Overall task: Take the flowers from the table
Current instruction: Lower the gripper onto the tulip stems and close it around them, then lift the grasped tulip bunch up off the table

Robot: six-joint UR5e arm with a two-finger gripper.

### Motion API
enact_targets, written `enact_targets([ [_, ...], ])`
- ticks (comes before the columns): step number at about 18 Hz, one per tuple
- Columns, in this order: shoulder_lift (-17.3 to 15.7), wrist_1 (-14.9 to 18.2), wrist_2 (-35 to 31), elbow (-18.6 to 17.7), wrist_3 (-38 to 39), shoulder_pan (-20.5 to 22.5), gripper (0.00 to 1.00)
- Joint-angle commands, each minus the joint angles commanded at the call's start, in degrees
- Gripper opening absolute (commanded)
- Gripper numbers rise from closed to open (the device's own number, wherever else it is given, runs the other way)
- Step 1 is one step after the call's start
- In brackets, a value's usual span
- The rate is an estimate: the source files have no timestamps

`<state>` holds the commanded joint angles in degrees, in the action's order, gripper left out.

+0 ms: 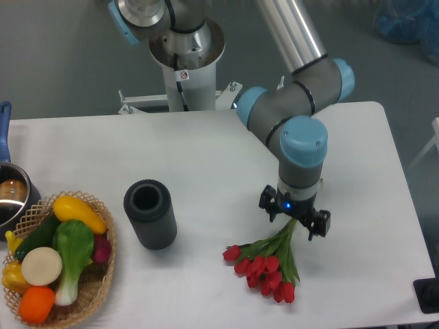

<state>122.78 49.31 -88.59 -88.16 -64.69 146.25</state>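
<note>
The gripper [295,218] hangs directly over the stem end of the flowers [266,262], its two fingers [269,205] spread apart and holding nothing, one on each side of the thin green stems. The bunch lies flat on the white worktop [206,157], right of centre and toward the near edge. Its long axis runs on a diagonal: the stems point up and to the right, disappearing beneath the wrist, and the red heads fan out down and to the left. So the stems lie between and just below the fingers, and the line joining the fingers appears to cross the stem axis rather than run along it, which looks right for closing on them. Whether the fingertips already touch the worktop cannot be told from this view. The flowers are a small tied cluster of red tulips with green leaves, slim at the stems and bulky at the heads, so a grip this far from the heads would probably leave the blooms drooping. A dark cylinder [150,214] stands well to the left, out of the way.
</note>
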Motion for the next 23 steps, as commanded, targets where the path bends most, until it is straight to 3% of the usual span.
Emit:
enact_targets([
  [12,2.81,0.18,-0.18,0.09,0.17,-1.14,0.99],
  [15,2.82,0.26,-0.18,0.18,0.26,-1.32,0.76],
  [19,2.2,0.44,-0.44,0.18,0.35,-1.41,0.1],
  [20,1.94,0.44,-0.35,0.18,0.35,-1.41,0.0],
  [23,1.15,0.44,0.44,0.44,0.09,-1.15,0.0],
])
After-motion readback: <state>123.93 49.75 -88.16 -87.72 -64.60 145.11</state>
